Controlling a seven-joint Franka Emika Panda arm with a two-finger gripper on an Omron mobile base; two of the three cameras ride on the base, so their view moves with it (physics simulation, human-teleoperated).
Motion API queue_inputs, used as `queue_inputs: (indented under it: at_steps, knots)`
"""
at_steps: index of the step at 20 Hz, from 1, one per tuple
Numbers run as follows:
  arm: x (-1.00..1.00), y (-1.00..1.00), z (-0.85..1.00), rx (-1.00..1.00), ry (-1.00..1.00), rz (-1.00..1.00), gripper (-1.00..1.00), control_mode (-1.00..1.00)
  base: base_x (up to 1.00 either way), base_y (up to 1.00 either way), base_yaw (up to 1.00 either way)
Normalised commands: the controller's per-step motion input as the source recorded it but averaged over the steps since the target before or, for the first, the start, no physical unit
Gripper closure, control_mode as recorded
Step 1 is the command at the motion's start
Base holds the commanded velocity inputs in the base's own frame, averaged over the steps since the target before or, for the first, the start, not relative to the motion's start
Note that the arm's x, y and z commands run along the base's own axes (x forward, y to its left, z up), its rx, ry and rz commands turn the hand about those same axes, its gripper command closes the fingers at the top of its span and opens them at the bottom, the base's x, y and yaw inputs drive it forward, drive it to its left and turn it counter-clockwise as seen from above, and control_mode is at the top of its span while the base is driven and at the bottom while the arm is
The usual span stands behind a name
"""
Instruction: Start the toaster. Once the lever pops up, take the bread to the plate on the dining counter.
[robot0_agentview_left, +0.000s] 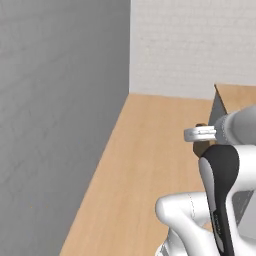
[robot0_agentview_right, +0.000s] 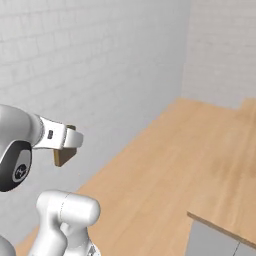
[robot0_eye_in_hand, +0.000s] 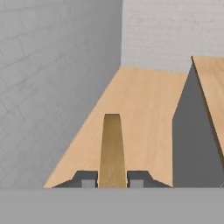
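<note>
Grey walls and a pale brick wall frame a light-wood floor that runs through the middle of both base views toward a far corner. At the right edge of the hand view stands the dining counter, its light-wood top over a grey side panel; its corner also shows at the lower right of the right base view. Low in the centre of the hand view, the gripper is clenched on the bread, which stands edge-on between the two dark fingertips and reaches up the frame. In the right base view, at the left, a brown corner of the slice hangs below the white wrist
</note>
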Motion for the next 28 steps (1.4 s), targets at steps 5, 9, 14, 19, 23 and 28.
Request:
queue_inputs:
  at_steps: [5, 9, 14, 19, 23, 28]
  knots:
    - [0.00, 0.00, 0.00, 0.00, 0.00, 0.00, 1.00, 1.00, 0.95, 0.20, -0.41]
    - [0.00, 0.00, 0.00, 0.00, 0.00, 0.00, 1.00, 1.00, 1.00, 0.07, -0.36]
    - [0.00, 0.00, 0.00, 0.00, 0.00, 0.00, 1.00, 1.00, 1.00, 0.15, -0.34]
    - [0.00, 0.00, 0.00, 0.00, 0.00, 0.00, 1.00, 1.00, 1.00, 0.25, -0.34]
    - [0.00, 0.00, 0.00, 0.00, 0.00, 0.00, 1.00, 1.00, 1.00, 0.25, -0.31]
    - [0.00, 0.00, 0.00, 0.00, 0.00, 0.00, 1.00, 1.00, 1.00, 0.27, -0.29]
